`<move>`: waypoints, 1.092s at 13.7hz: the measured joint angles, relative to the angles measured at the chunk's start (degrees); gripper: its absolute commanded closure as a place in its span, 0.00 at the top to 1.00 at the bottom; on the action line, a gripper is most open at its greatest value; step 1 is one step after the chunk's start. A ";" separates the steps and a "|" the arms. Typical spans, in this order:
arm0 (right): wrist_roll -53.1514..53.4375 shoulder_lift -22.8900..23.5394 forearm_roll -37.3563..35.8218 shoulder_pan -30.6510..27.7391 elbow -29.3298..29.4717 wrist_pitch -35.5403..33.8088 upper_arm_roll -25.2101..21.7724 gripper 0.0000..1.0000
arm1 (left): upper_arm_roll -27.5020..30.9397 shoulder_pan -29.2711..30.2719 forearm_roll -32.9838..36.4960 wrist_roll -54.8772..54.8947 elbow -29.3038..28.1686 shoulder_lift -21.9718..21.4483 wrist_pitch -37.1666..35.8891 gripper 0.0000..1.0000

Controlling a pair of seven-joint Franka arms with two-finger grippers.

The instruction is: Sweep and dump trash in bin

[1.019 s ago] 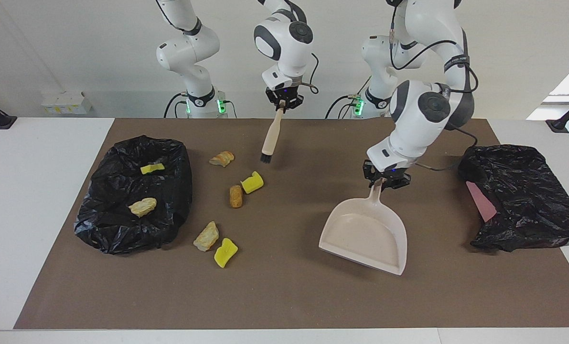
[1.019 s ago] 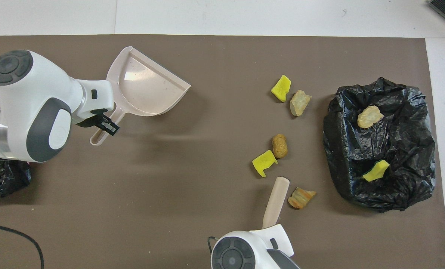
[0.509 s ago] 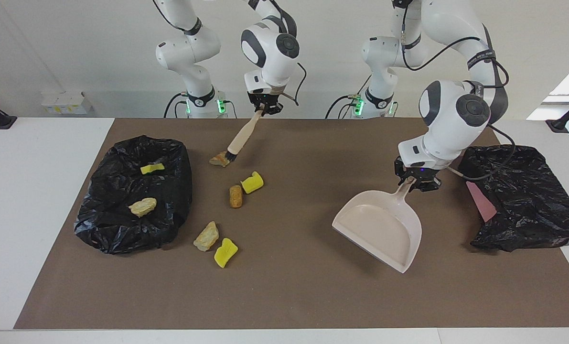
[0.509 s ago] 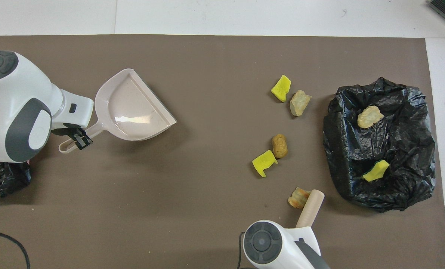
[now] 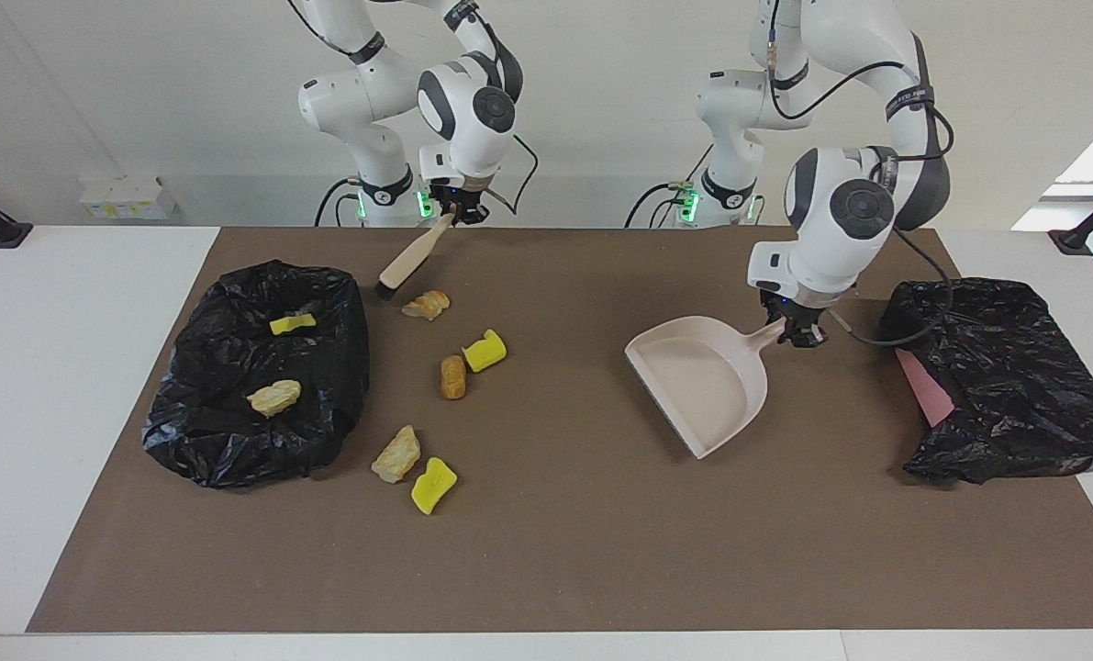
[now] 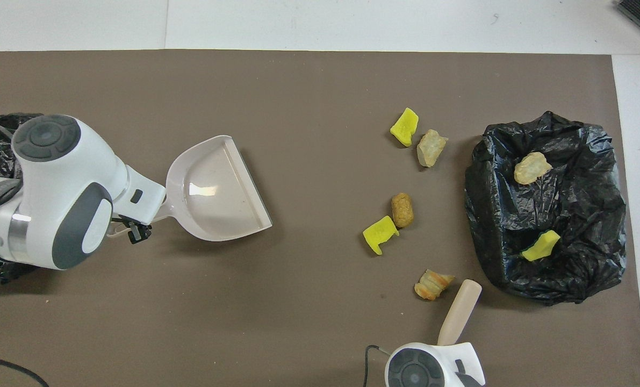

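In the facing view, a black bag (image 5: 257,372) is seen at nine o'clock on the brown mat (image 5: 555,551), with a yellow chunk (image 5: 291,323) and a tan lump (image 5: 273,397) lying in it. Toward eleven o'clock, the hand brush (image 5: 410,261) is pinched at its handle by the right gripper (image 5: 454,214), bristles down just beside a bread lump (image 5: 426,304). The other trash is scattered beside the bag: a yellow sponge (image 5: 485,350) touching a brown lump (image 5: 452,376), and a tan piece (image 5: 396,453) beside another yellow piece (image 5: 433,484). At three o'clock, the dustpan (image 5: 702,381) is clamped by its handle in the left gripper (image 5: 796,332), with a second black bag (image 5: 1005,381) beside it.
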 measured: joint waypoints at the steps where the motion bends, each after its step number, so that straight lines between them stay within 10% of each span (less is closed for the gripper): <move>1: -1.75 0.20 0.05 -1.04 -0.20 1.75 -0.01 0.00 | -0.08 -1.43 0.05 0.00 -0.31 -0.01 0.35 0.00; 6: -9.92 7.32 0.96 -6.62 4.05 13.13 0.00 0.00 | -0.26 -7.14 3.06 0.05 -0.93 0.22 1.63 0.00; 15: -27.87 22.57 0.91 -17.20 21.63 13.14 -0.21 0.00 | -0.30 -8.90 3.28 -3.32 -2.54 0.72 1.54 0.00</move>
